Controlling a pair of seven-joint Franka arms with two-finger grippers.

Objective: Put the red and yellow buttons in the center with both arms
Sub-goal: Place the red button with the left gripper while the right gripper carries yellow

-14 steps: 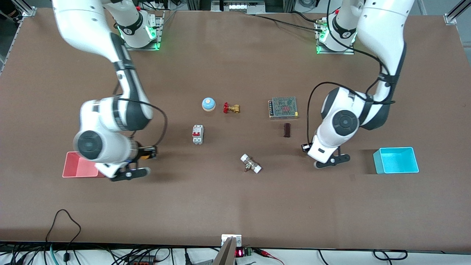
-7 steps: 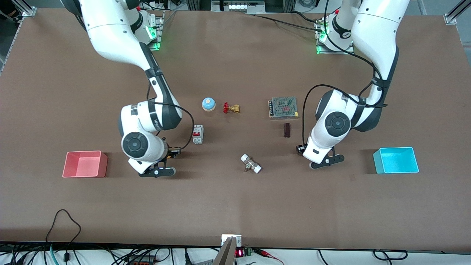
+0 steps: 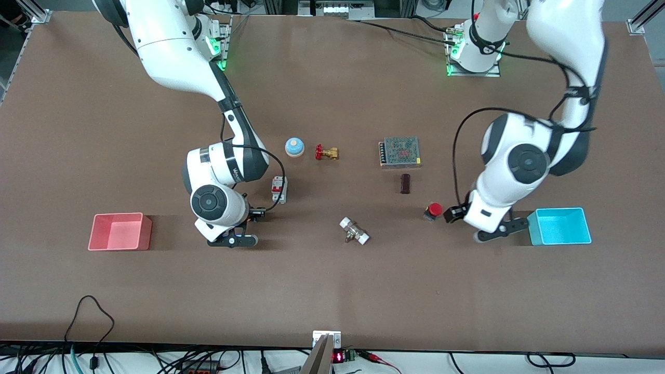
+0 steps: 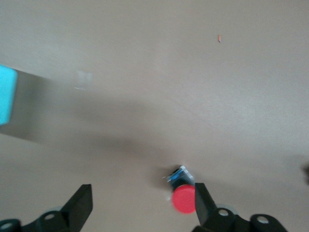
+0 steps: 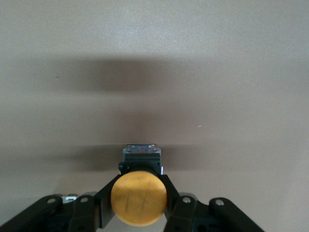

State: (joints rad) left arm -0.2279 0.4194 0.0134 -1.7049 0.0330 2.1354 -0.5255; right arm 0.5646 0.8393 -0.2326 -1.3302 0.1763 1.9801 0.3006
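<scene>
**A:** What does the surface look like?

**B:** A wide, matte brown worktop (image 3: pixel 332 291), plain and evenly lit. Two white arms are bolted along its upper edge in the front view, each base glowing green. Cables trail along the edge nearest the front camera, and metal framing shows at the corners.

**A:** Where is the red button?

**B:** The red button (image 3: pixel 433 210) stands on the bare worktop toward the left arm's end, nearer the front camera than a small dark brown block (image 3: pixel 405 183). The left hand (image 4: pixel 140 208) is released: in its wrist view the fingers are spread wide, the button sitting just beside one finger and not gripped. In the front view that hand lies between the button and a cyan bin (image 3: pixel 559 226).

**A:** And the yellow one?

**B:** The yellow button (image 5: pixel 139 197) is clenched in the right hand (image 3: pixel 254 214), both fingers pressed against its black body, the round cap facing the wrist camera. That hand hovers over bare worktop beside a white circuit breaker with red switches (image 3: pixel 279 189).

**A:** What else is on the surface?

**B:** A pink bin (image 3: pixel 119 231) sits toward the right arm's end. Around the middle are a blue domed bell (image 3: pixel 294 147), a brass valve with a red handwheel (image 3: pixel 326 152) just beside it, a mesh-topped power supply (image 3: pixel 400 151), and, nearer the front camera, a metal fitting with white ends (image 3: pixel 354 231).
</scene>
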